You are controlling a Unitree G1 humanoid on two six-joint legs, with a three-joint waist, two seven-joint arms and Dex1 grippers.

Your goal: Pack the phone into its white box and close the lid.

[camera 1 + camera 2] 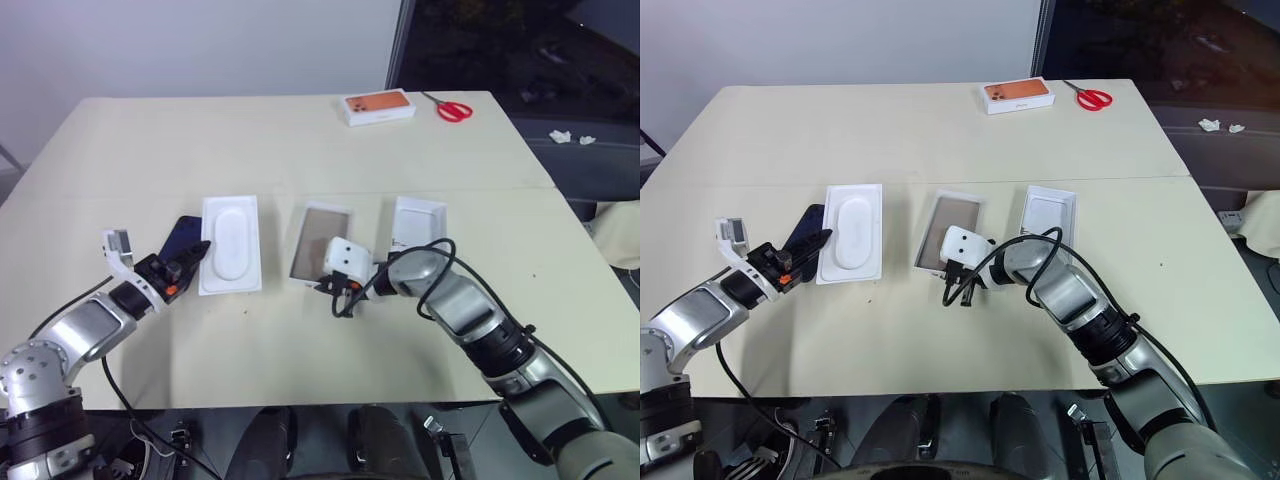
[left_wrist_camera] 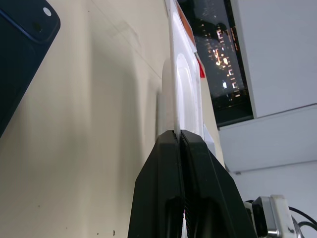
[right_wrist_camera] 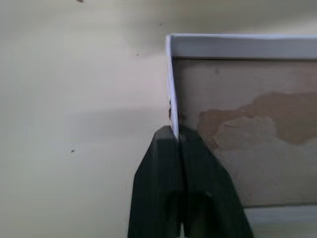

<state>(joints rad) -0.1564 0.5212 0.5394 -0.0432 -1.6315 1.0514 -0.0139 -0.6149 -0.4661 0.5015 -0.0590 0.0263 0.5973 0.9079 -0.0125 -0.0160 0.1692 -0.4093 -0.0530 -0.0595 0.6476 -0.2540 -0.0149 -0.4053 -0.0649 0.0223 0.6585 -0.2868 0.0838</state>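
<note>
The right end effector (image 3: 177,141) is pressed together, pinching the near wall of the white box (image 1: 318,247). The left end effector (image 2: 177,136) pinches the white insert (image 1: 231,243) by its edge. The phone (image 1: 181,238) lies on the counter (image 1: 300,150) just beside the left end effector; the lid (image 1: 417,223) lies beyond the right arm.

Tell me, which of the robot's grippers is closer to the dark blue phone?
Left. The left gripper is shut on the edge of the white insert, right beside the phone. The right gripper is farther off, shut on the white box wall.
</note>
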